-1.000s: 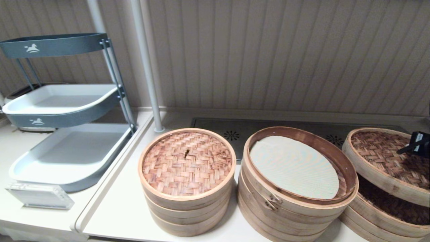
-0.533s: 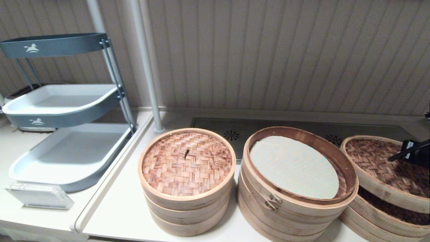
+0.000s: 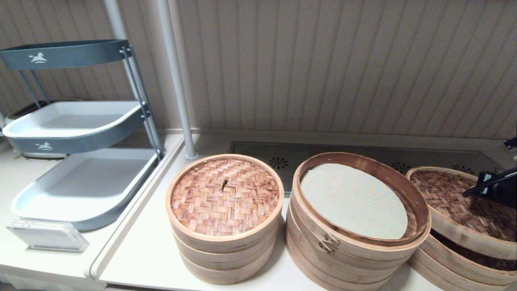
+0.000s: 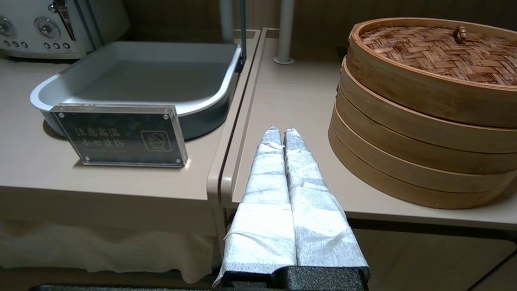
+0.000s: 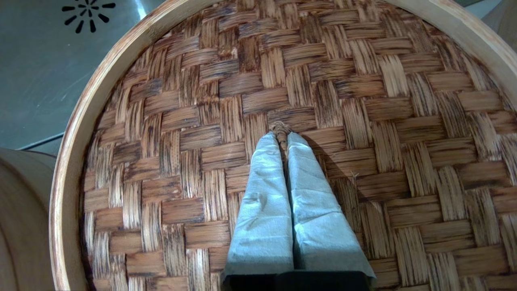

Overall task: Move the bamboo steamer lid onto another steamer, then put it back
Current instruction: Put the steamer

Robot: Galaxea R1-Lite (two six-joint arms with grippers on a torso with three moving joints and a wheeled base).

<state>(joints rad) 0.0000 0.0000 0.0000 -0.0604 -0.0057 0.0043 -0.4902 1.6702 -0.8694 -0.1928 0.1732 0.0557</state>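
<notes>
Counter: three bamboo stacks stand in a row; the narrow lidded stack (image 3: pixel 224 214) is leftmost, the clasped open stack (image 3: pixel 355 226) in the middle.
Another steamer: the low wide stack (image 3: pixel 456 266) at far right, directly under the lid.
Bamboo steamer lid: the bamboo steamer lid (image 3: pixel 452 202) hangs tilted over that stack, its inner edge raised, a dark gap showing beneath.
Lid to claw: the centre knot (image 5: pixel 280 130) sits right at the fingertips, so the lid hangs straight below.
Right gripper: the right gripper (image 5: pixel 281 137) is pinched on the knot, nearer arm by far.
Left gripper: the left gripper (image 4: pixel 281 133), fingers pressed together, is parked at the counter's front edge, holding nothing.
Judgement: lowering must level the lid so its rim seats evenly.
</notes>
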